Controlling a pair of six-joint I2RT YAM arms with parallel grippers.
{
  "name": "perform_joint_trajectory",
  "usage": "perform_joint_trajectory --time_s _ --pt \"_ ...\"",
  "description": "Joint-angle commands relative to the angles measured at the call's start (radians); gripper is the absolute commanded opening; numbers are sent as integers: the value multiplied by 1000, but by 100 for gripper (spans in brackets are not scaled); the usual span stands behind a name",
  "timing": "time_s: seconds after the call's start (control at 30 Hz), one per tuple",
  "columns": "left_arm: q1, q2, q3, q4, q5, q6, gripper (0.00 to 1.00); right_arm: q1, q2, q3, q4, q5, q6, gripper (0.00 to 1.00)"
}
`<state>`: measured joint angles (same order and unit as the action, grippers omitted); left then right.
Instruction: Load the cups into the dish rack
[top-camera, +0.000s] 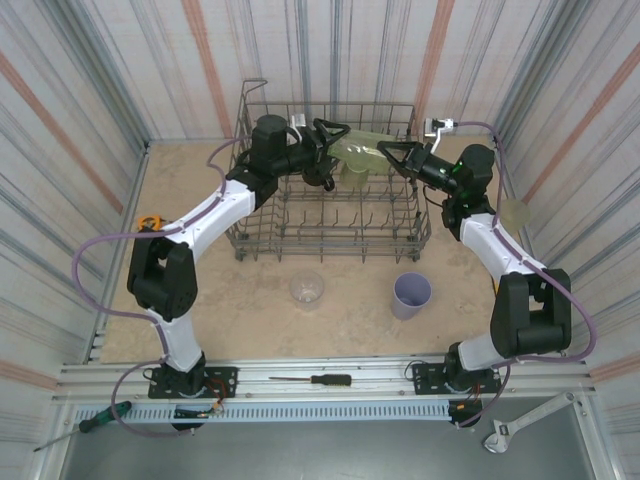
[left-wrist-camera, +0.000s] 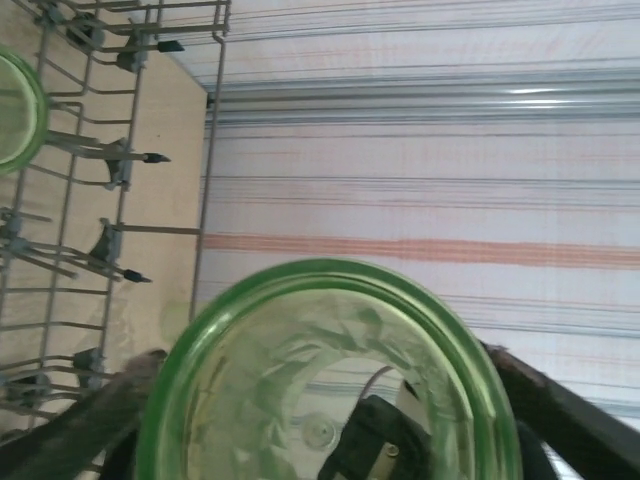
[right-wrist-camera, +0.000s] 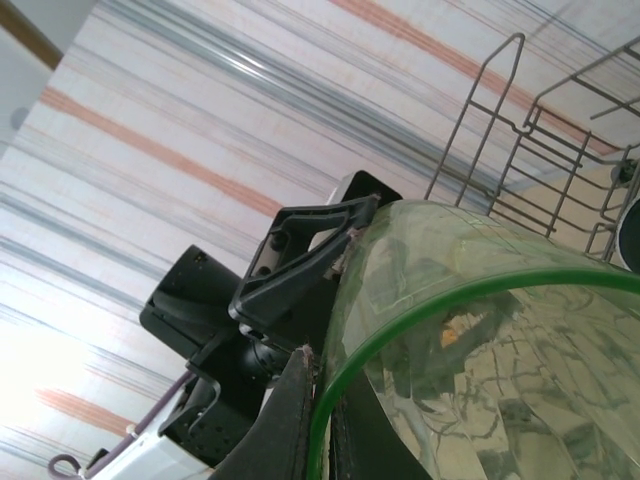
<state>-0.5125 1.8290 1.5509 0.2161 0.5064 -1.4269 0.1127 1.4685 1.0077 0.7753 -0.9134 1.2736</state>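
From above, the left gripper (top-camera: 342, 145) and right gripper (top-camera: 385, 155) faced each other over the far end of the dish rack (top-camera: 330, 235), a green tumbler (top-camera: 360, 155) between them; a clear cup (top-camera: 307, 288) and a lavender cup (top-camera: 411, 295) stood on the table (top-camera: 250, 320) before the rack. The left wrist view had the green tumbler (left-wrist-camera: 330, 370) between widely spread fingers (left-wrist-camera: 80, 430); whether they gripped I couldn't tell. The right wrist view showed the right gripper (right-wrist-camera: 322, 420) pinched shut on the green tumbler (right-wrist-camera: 480, 350) at its rim
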Motion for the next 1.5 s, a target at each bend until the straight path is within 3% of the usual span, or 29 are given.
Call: perform_joint_trajectory --time_s 0.0,0.13,0.23,0.33,0.57,0.63,0.83,1.1,1.27,1.47 --pt "-6 8 7 54 11 -21 72 1 1 -4 96 5 26 0" --pt "-7 9 7 62 10 -20 57 0 4 -6 97 -1 28 0" --pt "-8 13 6 75 10 -20 32 0 5 -6 97 -8 29 0" --pt "-9 16 6 87 8 -20 0 -2 3 -8 96 -10 30 4" --pt "-12 14 14 106 -4 -3 0 -17 -16 -4 55 -14 22 44" --pt "-13 13 26 84 -16 16 0 -23 -29 -5 18 -15 1 51" --pt "-21 13 104 -36 -55 131 0 -42 -105 13 -254 12 -176 78" --pt "-35 55 238 -185 -113 274 0 -119 -210 80 -720 115 -385 88" --pt "-56 114 377 -300 -163 393 0 -161 -277 106 -949 222 -544 100" --pt "-87 233 626 -507 -241 594 0 -196 -346 151 -1167 331 -682 99"
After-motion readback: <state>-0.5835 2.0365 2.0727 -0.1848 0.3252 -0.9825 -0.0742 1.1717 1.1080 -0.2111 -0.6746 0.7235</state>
